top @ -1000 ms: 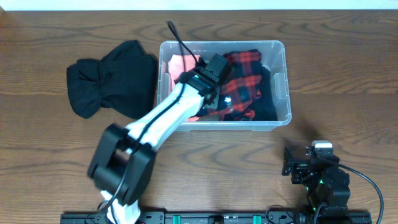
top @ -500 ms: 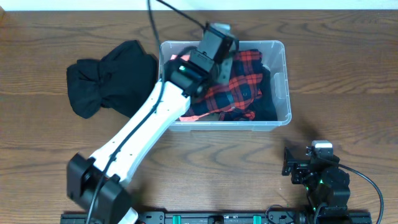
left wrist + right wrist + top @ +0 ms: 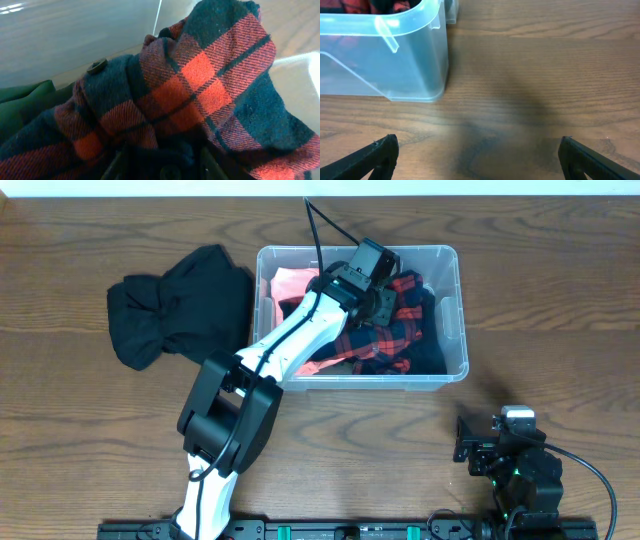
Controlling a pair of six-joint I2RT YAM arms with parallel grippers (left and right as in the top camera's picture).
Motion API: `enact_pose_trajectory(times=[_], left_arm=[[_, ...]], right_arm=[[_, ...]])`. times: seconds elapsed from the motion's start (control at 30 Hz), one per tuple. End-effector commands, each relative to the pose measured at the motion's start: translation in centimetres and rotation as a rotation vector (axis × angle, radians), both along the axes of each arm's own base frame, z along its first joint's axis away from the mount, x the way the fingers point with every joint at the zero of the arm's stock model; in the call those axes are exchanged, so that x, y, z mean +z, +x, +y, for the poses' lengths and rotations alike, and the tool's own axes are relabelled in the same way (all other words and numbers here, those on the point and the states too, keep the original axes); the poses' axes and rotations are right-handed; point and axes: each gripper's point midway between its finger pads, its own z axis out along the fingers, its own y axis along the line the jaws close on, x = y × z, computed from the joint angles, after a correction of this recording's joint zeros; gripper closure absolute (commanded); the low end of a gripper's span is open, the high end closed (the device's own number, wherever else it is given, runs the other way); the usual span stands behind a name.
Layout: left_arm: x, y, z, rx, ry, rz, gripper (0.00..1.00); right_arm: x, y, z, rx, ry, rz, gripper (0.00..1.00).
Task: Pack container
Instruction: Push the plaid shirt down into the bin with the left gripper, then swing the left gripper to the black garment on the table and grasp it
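Note:
The clear plastic container (image 3: 455, 280) stands at the table's middle back and holds a red and dark plaid shirt (image 3: 395, 330), a salmon-pink cloth (image 3: 290, 285) and dark cloth. My left gripper (image 3: 378, 280) reaches into the container from the left and is part open on a bunched fold of the plaid shirt (image 3: 200, 85). In the left wrist view the shirt fills the frame and hides most of the left gripper (image 3: 165, 167). My right gripper (image 3: 479, 150) is open and empty over bare table, in front of the container's near right corner (image 3: 415, 60).
A black garment (image 3: 175, 305) lies crumpled on the table to the left of the container. A green cloth (image 3: 25, 100) shows under the shirt in the left wrist view. The right arm (image 3: 510, 465) rests at the front right edge.
The left gripper rose over the container's back, then came down further right, bunching the plaid shirt. The right arm has not moved.

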Motion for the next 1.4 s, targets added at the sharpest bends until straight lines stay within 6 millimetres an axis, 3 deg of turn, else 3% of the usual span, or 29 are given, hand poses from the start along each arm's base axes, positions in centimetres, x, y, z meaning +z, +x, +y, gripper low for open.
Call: enact_pose_trajectory(times=[0.0,0.07,0.13,0.27,0.37,0.43,0.5,0.6,0.73,0.97,1.17,1.37], left_arm=[[-4.9,-4.7,-1.1,-0.099,0.045,0.174,0.54],[-3.7,-4.9,-1.1,-0.101,0.039,0.166,0.54],[-1.0,-4.8,-1.1,-0.100,0.025,0.146,0.54],[6.9,-3.7,1.4,0.004,0.038,0.042,0.51],[14.6,-2.2,6.8,0.193,0.078,-0.111,0.42],[18.2,-1.8,10.5,0.304,0.073,-0.172,0.38],[20.9,-1.8,15.3,0.417,0.071,-0.204,0.33],[22.6,-2.1,23.4,0.591,0.095,-0.193,0.31],[21.5,-3.2,34.3,0.813,0.100,-0.068,0.24],[15.0,-3.8,45.2,0.897,-0.226,0.198,0.19],[7.5,-4.5,50.3,0.909,-0.328,0.373,0.18],[1.2,-4.5,52.1,0.890,-0.340,0.477,0.17]], right_arm=[[0.0,0.0,-0.1,-0.007,0.007,-0.004,0.01],[0.0,0.0,-0.1,-0.007,0.007,-0.004,0.01],[0.0,0.0,-0.1,-0.007,0.007,-0.004,0.01],[0.1,0.0,-0.1,-0.007,0.007,-0.004,0.01],[0.0,0.0,-0.1,-0.007,0.007,-0.004,0.01],[0.0,0.0,-0.1,-0.007,0.007,-0.004,0.01],[0.0,0.0,-0.1,-0.007,0.007,-0.004,0.01],[0.0,0.0,-0.1,-0.007,0.007,-0.004,0.01],[0.0,0.0,-0.1,-0.007,0.007,-0.004,0.01],[0.0,0.0,-0.1,-0.007,0.007,-0.004,0.01],[0.0,0.0,-0.1,-0.007,0.007,-0.004,0.01],[0.0,0.0,-0.1,-0.007,0.007,-0.004,0.01]])
